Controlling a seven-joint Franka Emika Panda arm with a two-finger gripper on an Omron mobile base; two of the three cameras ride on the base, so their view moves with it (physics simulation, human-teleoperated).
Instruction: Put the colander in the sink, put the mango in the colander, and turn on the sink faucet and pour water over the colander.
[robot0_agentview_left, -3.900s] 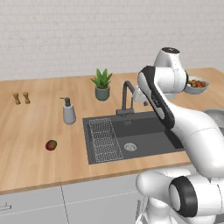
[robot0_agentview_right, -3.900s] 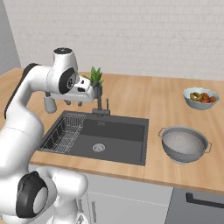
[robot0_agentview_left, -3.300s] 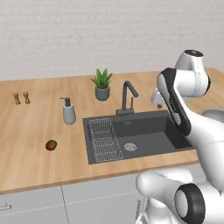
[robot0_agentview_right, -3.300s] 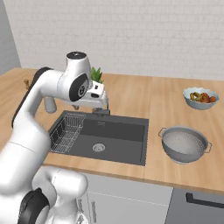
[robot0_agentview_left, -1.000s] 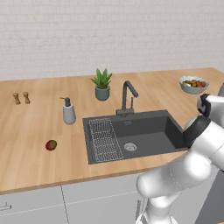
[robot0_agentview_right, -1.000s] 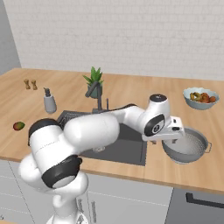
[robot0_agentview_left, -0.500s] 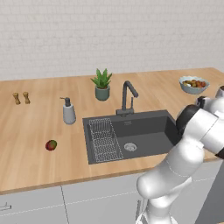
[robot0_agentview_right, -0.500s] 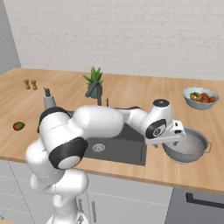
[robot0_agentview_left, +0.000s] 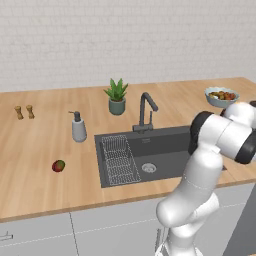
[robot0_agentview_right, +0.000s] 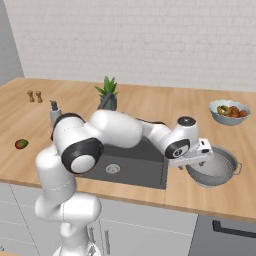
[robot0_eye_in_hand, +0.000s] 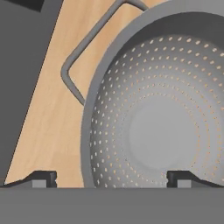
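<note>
Pincer (robot0_eye_in_hand: 112, 177) has swung across from the faucet (robot0_agentview_left: 145, 111), now jaws wide, straddling colander (robot0_eye_in_hand: 162, 113) rim directly beneath; pickup imminent, nothing held.

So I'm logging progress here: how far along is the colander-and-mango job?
Nothing is finished yet. The colander sits on the counter right of the sink, with the open gripper straddling its rim by one handle, ready to grasp. The mango lies on the counter left of the sink. Placing both and running the faucet remain.
</note>
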